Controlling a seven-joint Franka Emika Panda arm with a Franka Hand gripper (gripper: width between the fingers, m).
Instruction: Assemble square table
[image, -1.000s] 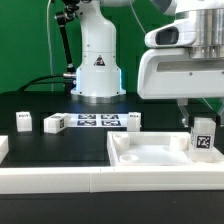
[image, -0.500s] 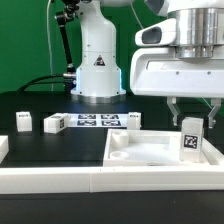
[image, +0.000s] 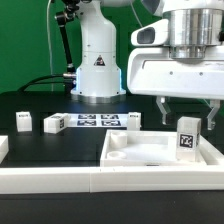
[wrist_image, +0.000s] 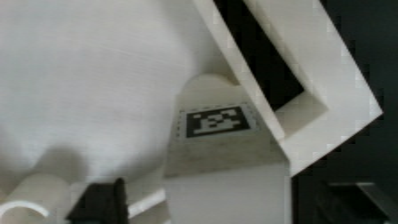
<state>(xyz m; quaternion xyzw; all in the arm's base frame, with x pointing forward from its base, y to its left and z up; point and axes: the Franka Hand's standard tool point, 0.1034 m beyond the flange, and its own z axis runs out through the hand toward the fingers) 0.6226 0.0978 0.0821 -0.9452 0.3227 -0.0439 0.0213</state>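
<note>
**Leg standing loose in the tray corner, hand spread above it**

Nearest the exterior camera, at six o'clock, a white border rail (image: 50, 178) runs across the black surface (image: 40, 140). Just behind it lies the table top (image: 150, 152), a white tray with a raised rim, filling the four-o'clock part of the view. One upright leg (image: 186, 140) stands inside the tray near its three-o'clock corner, tag facing the camera. The wrist view shows the same upright leg (wrist_image: 217, 122) close to the inner rim of the table top (wrist_image: 89, 80). Whether it is seated in a socket cannot be told.

Directly above, the hand (image: 189, 110) is spread wide. One finger hangs on each side of the leg's top with a gap showing on both sides, so it pinches nothing.

Farther back, between nine o'clock and the centre, three spare legs (image: 54, 123) sit on the surface, two of them flanking the marker board (image: 95, 121). The arm's base (image: 97, 62) stands at twelve o'clock.

The main risk, as I judge it, is that the leg is merely stood in place. If the hand lifts off-line, or comes down again off-centre, a finger could clip the top and tip the leg over inside the tray. A crooked leg would also bind if it is to be turned into the top. The tray looks unheld, so a sideways push could slide it against the rail.
</note>
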